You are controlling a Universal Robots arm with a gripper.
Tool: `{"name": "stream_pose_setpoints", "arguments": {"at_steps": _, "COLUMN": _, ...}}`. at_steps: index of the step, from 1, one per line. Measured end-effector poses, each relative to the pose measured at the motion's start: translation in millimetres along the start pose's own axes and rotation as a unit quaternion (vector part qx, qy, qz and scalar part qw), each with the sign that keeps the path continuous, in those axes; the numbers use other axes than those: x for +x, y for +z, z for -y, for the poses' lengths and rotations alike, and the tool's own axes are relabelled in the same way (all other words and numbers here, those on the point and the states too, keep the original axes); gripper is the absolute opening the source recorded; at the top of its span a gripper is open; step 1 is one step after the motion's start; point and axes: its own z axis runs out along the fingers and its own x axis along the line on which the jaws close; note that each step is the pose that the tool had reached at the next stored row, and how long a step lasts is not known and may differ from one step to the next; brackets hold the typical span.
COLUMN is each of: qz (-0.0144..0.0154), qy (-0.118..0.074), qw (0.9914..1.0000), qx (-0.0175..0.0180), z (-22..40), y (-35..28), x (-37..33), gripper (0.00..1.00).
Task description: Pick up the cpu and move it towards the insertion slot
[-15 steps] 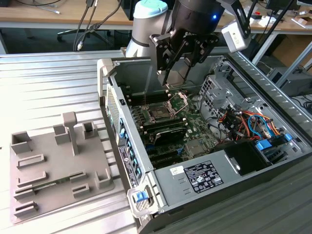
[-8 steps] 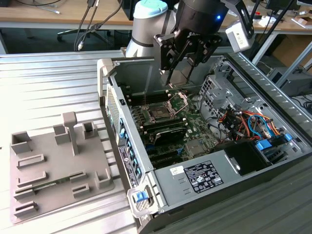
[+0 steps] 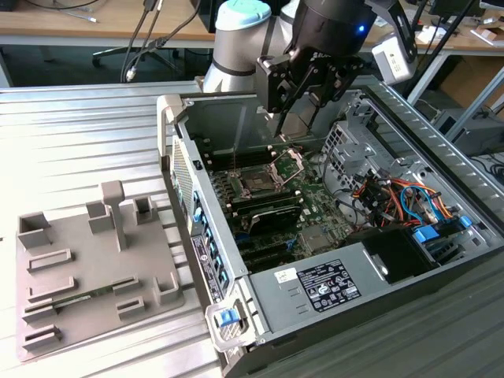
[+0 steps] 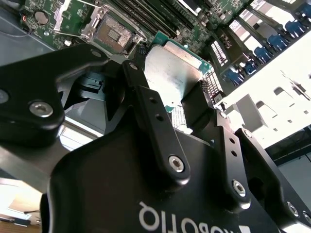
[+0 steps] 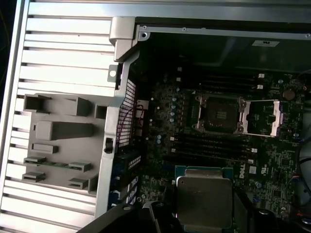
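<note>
The claw (image 4: 176,94) is closed on the cpu (image 4: 171,73), with one black finger (image 4: 146,97) on each side of it. In the first wrist view the cpu (image 5: 204,196) shows its silver top and a thin green edge. It is up in the air, touching nothing but the fingers.

In the exterior view the claw (image 3: 295,130) hangs over the open computer case (image 3: 260,276), just above the slot (image 3: 258,181). The slot is a dark square with a shiny frame, and its metal plate (image 3: 290,164) is flipped open and tilted up. In the first wrist view the slot (image 5: 217,114) sits near the cpu but apart from it, with the plate (image 5: 265,118) lying beside it. The second wrist view shows the slot (image 4: 111,33) past the tip of the cpu.

A grey tray (image 3: 87,268) lies on the ribbed metal tabletop (image 3: 79,134), on the exterior view's left of the case. A thin green stick (image 5: 52,163) rests in the tray (it looks like a memory stick). Blue and orange wires (image 3: 402,197) sit inside the case, on the exterior view's right.
</note>
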Motion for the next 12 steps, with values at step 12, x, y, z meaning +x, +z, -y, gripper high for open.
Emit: {"name": "stream_pose_setpoints", "arguments": {"at_steps": 12, "qz": 0.0, "qy": 0.0, "qw": 1.0, "qx": 0.0001, "z": 2.0, "y": 0.2, "x": -15.7, "gripper": 0.55}}
